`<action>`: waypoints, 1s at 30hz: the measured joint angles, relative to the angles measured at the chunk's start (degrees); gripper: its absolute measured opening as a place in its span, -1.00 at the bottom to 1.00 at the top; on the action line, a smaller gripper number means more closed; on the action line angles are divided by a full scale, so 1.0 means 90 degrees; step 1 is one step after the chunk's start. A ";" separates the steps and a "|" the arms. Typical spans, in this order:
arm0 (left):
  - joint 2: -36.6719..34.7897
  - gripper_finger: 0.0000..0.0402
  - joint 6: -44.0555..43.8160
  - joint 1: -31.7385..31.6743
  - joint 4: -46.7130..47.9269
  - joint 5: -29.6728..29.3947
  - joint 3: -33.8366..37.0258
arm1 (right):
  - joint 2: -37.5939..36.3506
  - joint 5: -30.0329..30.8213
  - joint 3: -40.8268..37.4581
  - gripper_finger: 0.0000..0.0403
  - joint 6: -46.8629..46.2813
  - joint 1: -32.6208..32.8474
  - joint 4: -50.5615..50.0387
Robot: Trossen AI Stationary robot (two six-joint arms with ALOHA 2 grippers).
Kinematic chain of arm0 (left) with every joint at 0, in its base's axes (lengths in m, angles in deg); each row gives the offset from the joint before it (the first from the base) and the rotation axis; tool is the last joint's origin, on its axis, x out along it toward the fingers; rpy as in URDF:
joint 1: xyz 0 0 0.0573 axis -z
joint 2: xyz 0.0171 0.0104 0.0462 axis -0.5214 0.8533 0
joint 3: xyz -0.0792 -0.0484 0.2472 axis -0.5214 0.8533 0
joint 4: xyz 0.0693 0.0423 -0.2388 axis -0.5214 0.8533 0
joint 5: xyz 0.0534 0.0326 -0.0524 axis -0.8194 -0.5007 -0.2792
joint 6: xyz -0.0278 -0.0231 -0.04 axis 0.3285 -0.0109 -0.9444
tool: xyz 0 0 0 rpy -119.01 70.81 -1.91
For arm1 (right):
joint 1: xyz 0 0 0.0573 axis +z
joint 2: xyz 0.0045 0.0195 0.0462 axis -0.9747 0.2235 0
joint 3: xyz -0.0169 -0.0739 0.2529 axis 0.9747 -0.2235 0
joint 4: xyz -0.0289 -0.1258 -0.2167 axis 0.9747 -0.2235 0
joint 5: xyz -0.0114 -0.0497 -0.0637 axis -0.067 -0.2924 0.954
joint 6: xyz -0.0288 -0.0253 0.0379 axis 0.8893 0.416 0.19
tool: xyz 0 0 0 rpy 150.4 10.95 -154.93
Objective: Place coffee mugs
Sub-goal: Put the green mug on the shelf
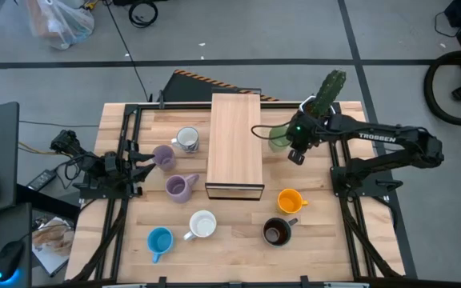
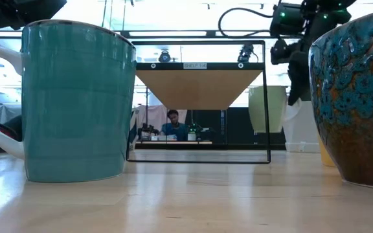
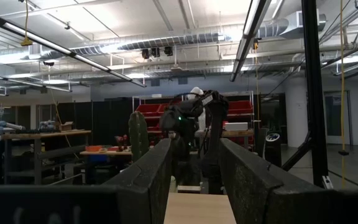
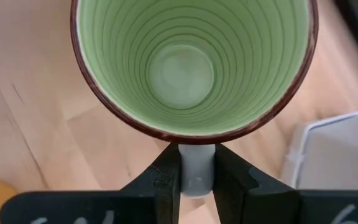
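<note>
High view: green mug [image 1: 278, 138] right of centre, beside wooden shelf [image 1: 234, 146], in right pincer [image 1: 294, 144]. Left pincer [image 1: 138, 166] idle at left edge, part-open, empty.
Right wrist view: pincer clamps the handle [image 4: 197, 167]. Likely rigid, glazed, slippery, breakable.

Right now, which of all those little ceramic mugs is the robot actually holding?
The green ceramic mug, right of the wooden shelf. The right gripper pinches its handle; the other mugs stand untouched on the table, away from both grippers.
</note>
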 joint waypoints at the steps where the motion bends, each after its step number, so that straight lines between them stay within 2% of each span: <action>1: 0.0000 -0.31 0.0000 0.0002 0.0000 0.0002 0.0002 | 0.0000 0.0014 0.0096 -0.65 0.0076 -0.0047 -0.0046; 6: 0.0000 -0.31 -0.0001 0.0002 0.0000 0.0001 0.0002 | 0.0000 0.0271 0.0600 -0.65 0.0448 -0.0335 -0.0266; 12: 0.0000 -0.31 0.0002 0.0002 0.0000 0.0002 0.0001 | 0.0005 0.0274 0.1183 -0.65 0.0731 -0.0644 -0.0536; 22: 0.0000 -0.31 0.0011 0.0000 0.0000 0.0002 0.0000 | 0.0010 0.0260 0.1926 -0.65 0.1145 -0.0761 -0.0296; 30: 0.0000 -0.31 0.0114 0.0002 -0.0005 -0.0001 0.0002 | 0.0263 -0.0572 0.2104 -0.65 0.1304 -0.0754 0.0405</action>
